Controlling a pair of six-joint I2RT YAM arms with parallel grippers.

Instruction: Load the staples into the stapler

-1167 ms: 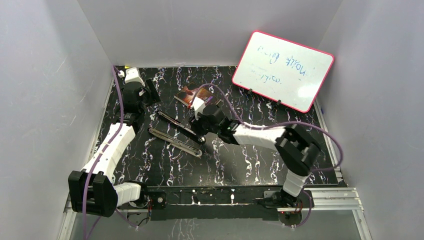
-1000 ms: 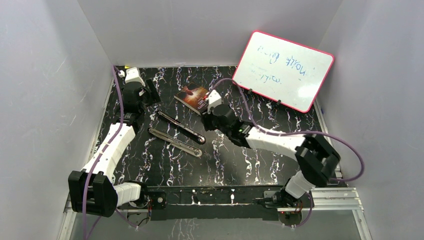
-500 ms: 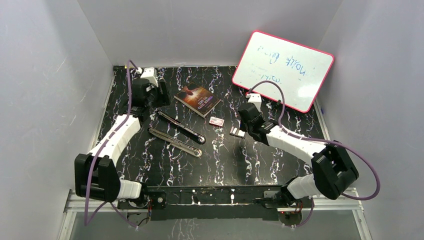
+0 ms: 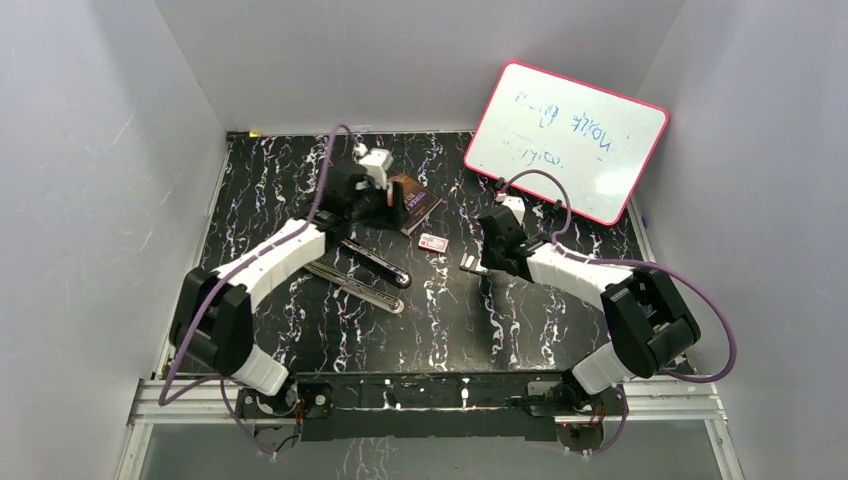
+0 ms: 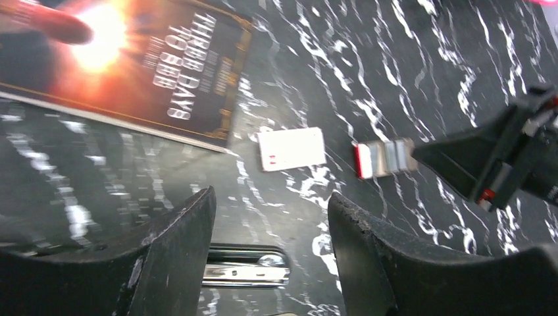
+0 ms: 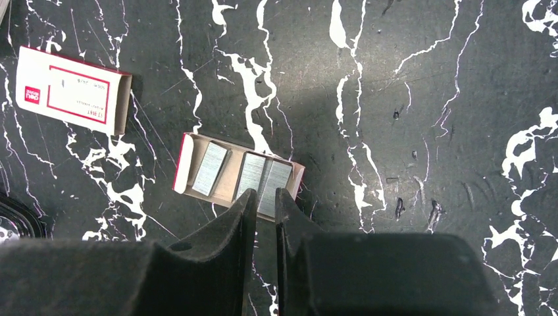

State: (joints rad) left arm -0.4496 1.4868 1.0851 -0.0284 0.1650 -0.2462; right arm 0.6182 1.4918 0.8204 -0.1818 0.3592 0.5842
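Note:
The stapler lies opened flat, its two long arms side by side left of centre; its silver end shows under my left gripper. My left gripper hangs open above that end, next to the book, holding nothing. The staples lie as silver strips in the small open tray. The white-and-red box sleeve lies apart, left of the tray. My right gripper is at the tray's near edge, its jaws drawn to a narrow slit around the rightmost strip.
A dark book lies behind the stapler, partly under my left wrist. A pink-rimmed whiteboard leans at the back right. White walls close in the black marbled table on three sides.
My left arm swung right from the back-left corner to above the book and stapler. My right arm left the stapler for the tray, and its jaws narrowed there.

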